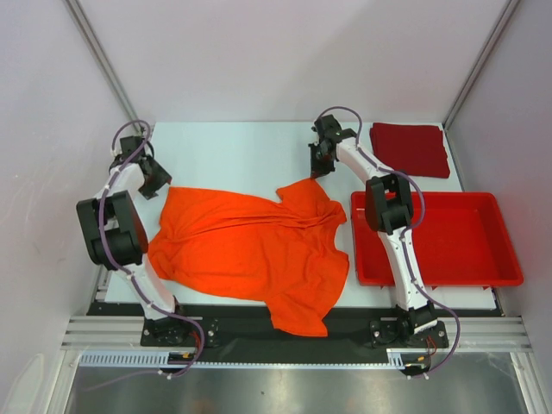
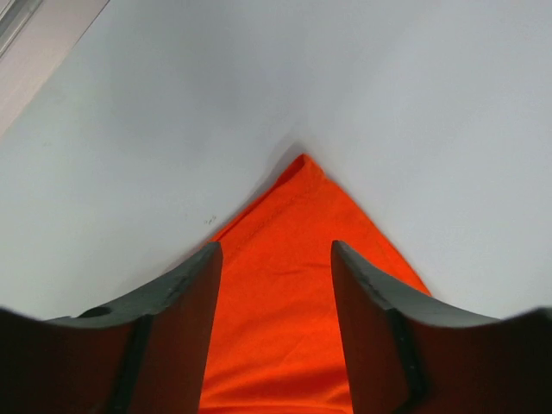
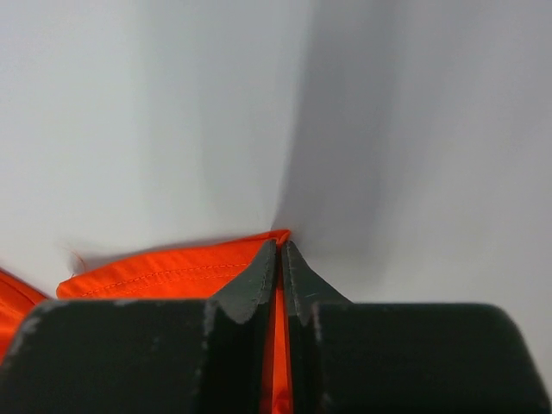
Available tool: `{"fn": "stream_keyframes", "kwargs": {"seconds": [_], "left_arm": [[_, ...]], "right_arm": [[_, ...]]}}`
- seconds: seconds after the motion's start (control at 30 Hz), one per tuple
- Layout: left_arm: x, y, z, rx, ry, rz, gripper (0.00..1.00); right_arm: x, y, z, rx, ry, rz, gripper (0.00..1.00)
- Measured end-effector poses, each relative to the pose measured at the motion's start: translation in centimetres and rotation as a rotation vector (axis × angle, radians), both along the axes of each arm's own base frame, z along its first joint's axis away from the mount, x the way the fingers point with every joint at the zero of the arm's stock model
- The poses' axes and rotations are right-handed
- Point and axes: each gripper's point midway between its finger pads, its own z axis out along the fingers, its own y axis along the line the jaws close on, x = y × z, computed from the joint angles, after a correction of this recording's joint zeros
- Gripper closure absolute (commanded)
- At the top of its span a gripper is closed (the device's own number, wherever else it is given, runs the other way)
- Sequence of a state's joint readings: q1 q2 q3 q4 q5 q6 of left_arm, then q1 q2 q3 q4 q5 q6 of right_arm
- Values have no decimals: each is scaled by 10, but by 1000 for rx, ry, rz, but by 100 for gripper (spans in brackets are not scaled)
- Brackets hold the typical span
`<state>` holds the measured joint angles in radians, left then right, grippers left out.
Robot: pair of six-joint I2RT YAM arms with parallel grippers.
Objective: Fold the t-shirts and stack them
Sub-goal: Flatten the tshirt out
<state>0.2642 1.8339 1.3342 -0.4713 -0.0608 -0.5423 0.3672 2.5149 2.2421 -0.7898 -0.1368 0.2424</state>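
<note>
The orange t-shirt point(image 1: 250, 250) is lying spread out and rumpled across the middle of the white table point(image 1: 233, 151). It is stretching from beside the left arm almost to the red tray point(image 1: 431, 280), and its lowest part is reaching past the table's near edge onto the dark strip in front. The left gripper point(image 2: 276, 250) is hanging over the shirt's far left corner with its jaws standing well apart. In the left wrist view a pointed corner of orange cloth is lying flat on the table and showing in the gap between the two fingers; whether the fingers are touching the cloth cannot be told. The right gripper point(image 3: 282, 246) is sitting at the shirt's far right part, and its jaws are pressing together on a stitched edge of the orange cloth, which is running up between the fingertips to a small point just beyond them. The dark red t-shirt point(image 1: 410, 148) is resting as a folded square at the far right of the table, beyond the tray and well apart from the orange one. The tray is sitting on the right side of the table, with the right arm crossing above its left wall.
</note>
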Motion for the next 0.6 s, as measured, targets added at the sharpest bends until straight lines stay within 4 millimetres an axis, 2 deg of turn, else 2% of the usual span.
{"fn": "stream_keyframes", "kwargs": {"seconds": [0.17, 0.33, 0.6], "left_arm": [[27, 7, -14, 26, 1, -59, 48], [49, 14, -25, 60, 15, -132, 46], [46, 9, -29, 72, 35, -191, 46]], "right_arm": [[-1, 2, 0, 0, 1, 3, 94], [-4, 7, 0, -1, 2, 13, 94], [-5, 9, -1, 3, 4, 12, 94]]}}
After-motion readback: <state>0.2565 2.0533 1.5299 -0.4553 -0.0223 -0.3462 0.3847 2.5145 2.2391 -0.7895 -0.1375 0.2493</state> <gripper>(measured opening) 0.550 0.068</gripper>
